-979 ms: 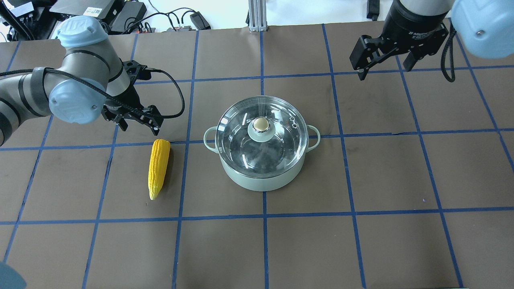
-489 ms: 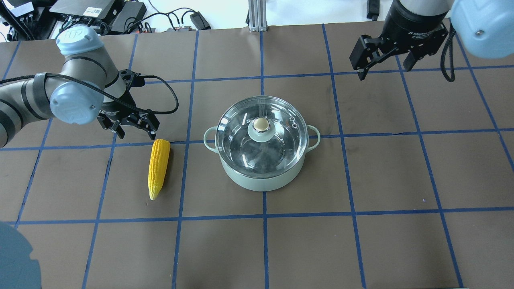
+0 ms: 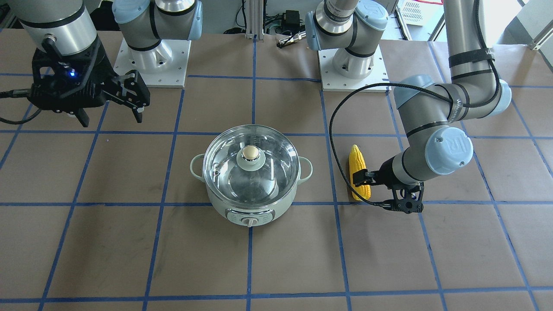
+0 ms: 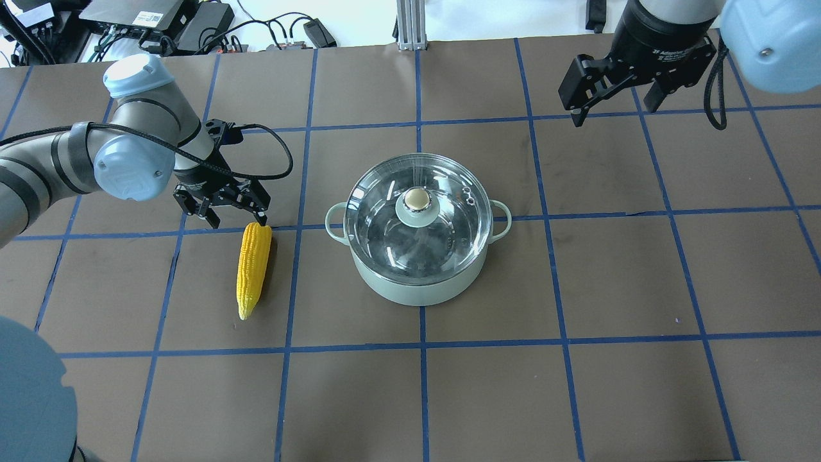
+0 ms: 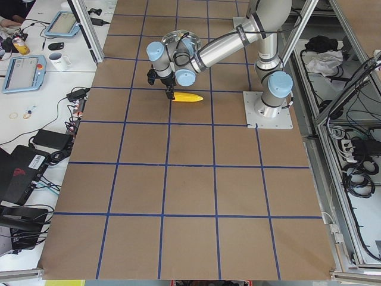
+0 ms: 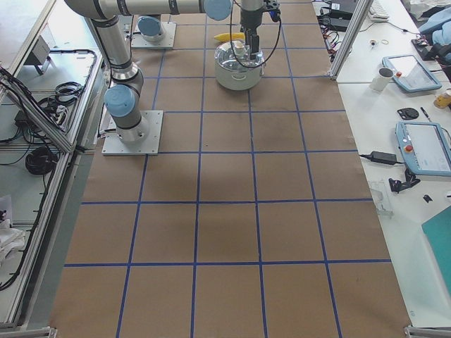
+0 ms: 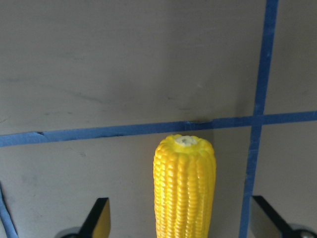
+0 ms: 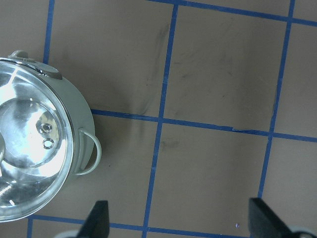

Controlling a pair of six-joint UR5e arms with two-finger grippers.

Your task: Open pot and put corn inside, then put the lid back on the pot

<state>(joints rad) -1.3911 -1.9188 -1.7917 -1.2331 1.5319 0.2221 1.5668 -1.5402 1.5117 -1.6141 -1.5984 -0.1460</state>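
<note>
The mint-green pot (image 4: 417, 282) stands at the table's middle with the glass lid (image 4: 442, 231) on it, its cream knob (image 4: 417, 199) at the centre. The yellow corn (image 4: 252, 269) lies on the table left of the pot, pointed tip towards the robot. My left gripper (image 4: 238, 218) is open, its jaws on either side of the corn's blunt end; the left wrist view shows the corn (image 7: 184, 188) between the two fingers (image 7: 96, 220). My right gripper (image 4: 612, 110) is open and empty, high over the far right of the table, away from the pot (image 8: 79, 124).
Brown paper with a blue tape grid (image 4: 420, 346) covers the table. Cables and boxes (image 4: 160, 19) lie beyond the far edge. The pot's control panel with its knob (image 3: 248, 221) faces away from the robot. The arm bases (image 3: 352, 65) stand at the robot's edge.
My left gripper has come down and turned, ending open over the corn's blunt end. The right gripper, pot, lid and corn have not moved.
</note>
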